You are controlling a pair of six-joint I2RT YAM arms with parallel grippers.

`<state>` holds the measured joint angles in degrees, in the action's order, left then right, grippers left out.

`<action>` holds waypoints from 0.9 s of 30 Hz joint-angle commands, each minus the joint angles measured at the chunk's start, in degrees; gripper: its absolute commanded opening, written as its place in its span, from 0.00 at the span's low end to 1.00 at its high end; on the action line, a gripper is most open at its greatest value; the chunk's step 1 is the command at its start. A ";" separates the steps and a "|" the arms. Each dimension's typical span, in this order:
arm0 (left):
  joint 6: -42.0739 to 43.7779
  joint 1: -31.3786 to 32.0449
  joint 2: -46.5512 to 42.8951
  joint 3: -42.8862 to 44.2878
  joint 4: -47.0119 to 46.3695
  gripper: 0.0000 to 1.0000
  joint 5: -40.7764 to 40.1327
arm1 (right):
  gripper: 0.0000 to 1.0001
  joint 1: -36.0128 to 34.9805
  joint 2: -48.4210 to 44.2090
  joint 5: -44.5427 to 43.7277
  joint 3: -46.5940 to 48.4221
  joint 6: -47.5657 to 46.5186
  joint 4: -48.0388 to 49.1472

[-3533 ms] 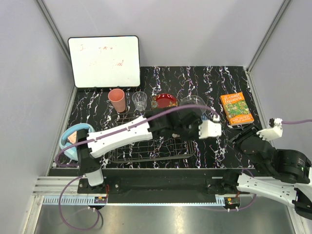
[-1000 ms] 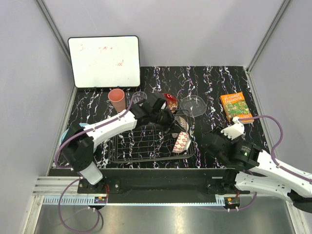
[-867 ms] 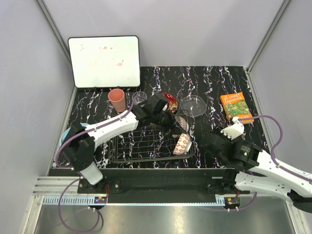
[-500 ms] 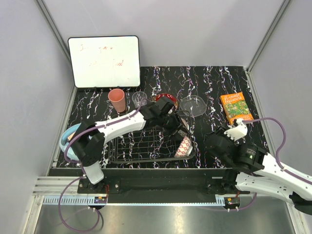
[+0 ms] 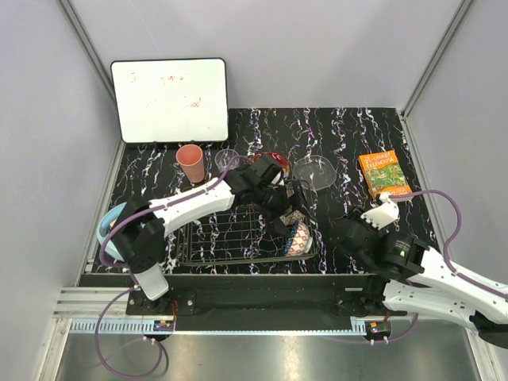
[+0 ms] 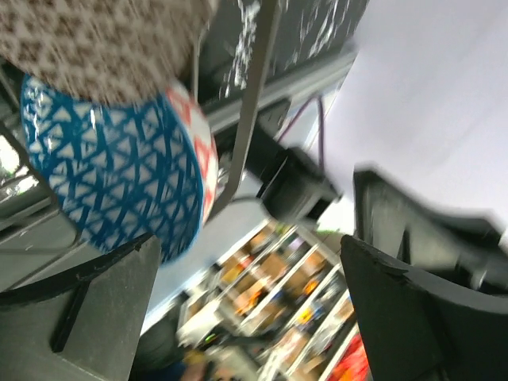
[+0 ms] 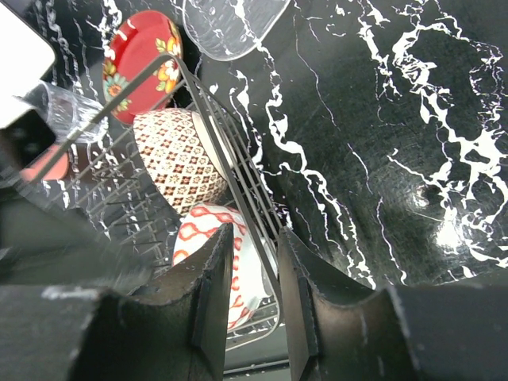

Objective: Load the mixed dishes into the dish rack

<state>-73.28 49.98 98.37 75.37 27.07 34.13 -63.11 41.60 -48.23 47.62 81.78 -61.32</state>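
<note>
Blue bowl point(image 5: 299, 236) stands at the right end of the rack point(image 5: 214, 238), just beside the empty, wide-open left hand point(image 5: 281, 211); the red plate point(image 7: 147, 67) lies beyond, toward the far edge of the counter point(image 5: 341, 127).

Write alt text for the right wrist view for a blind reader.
Two bowls stand on edge in the wire dish rack: a beige speckled bowl and, nearer, the blue patterned bowl, red-and-white side showing. Beyond are a red plate and clear glass bowl on the black marbled table; the right fingers, holding nothing, frame the foreground.
</note>
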 commanded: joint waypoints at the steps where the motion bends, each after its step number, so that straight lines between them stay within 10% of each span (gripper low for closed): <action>1: 13.58 -0.58 -4.85 3.37 4.39 0.99 9.45 | 0.38 -0.35 1.99 -0.02 2.66 -1.18 0.50; 16: 37.05 -19.99 -7.14 21.65 18.00 0.99 7.80 | 0.43 -0.35 22.01 6.65 16.88 -19.01 7.36; 27: 59.29 -38.46 -17.94 13.84 30.14 0.99 1.47 | 0.45 -2.89 47.06 9.38 35.51 -23.16 -10.55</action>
<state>-25.52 13.78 84.88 90.52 51.35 38.92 -64.10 81.62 -38.37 76.09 61.30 -60.86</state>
